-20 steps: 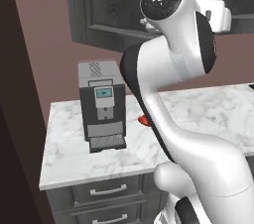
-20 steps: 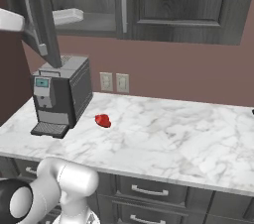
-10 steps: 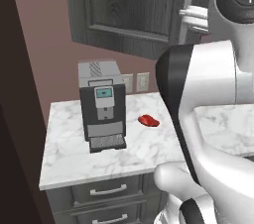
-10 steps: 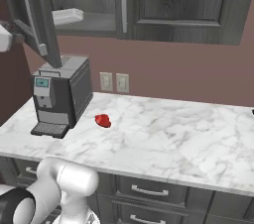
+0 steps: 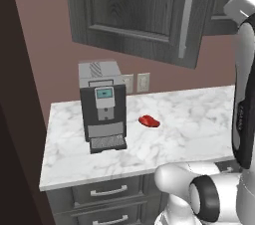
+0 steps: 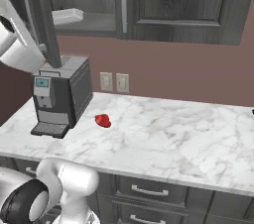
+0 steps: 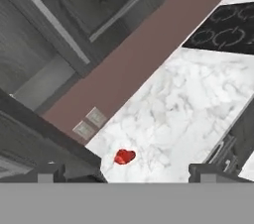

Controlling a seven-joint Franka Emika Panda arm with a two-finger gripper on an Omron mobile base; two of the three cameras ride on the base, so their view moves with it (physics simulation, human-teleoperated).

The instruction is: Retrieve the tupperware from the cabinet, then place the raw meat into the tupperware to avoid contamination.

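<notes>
The tupperware (image 6: 68, 16) sits up on the shelf inside the cabinet (image 6: 44, 25), whose door is swung open. That is how the right base view shows it. The pale box is high above the coffee machine (image 6: 60, 96). The raw meat (image 6: 102, 120) lies on the counter (image 6: 163, 139), just beside the coffee machine, on its right side. Two wall sockets (image 6: 113, 82) are on the brown wall behind the coffee machine, a bit to its right. Grey drawers (image 6: 149, 191) sit under the counter. A part of the white arm (image 6: 17, 44) is up near the open door, left of the coffee machine.

In the left base view the open cabinet door (image 5: 139, 15) hangs over the coffee machine (image 5: 102, 105), with its silver handle (image 5: 185, 17) at the right edge. The raw meat (image 5: 148, 121) is on the counter (image 5: 189, 119), close to the right of the coffee machine. The white arm (image 5: 244, 79) stands tall, far to the right of it.

In the hand view the gripper (image 7: 127, 172) is open wide, with nothing between its two dark tips. The raw meat (image 7: 124, 156) is a small red lump on the marble (image 7: 188, 99), far below the tips. The tupperware (image 7: 42, 86) is almost wholly hidden behind the open cabinet door. A black stovetop (image 7: 223, 29) lies far along the counter from the raw meat.
</notes>
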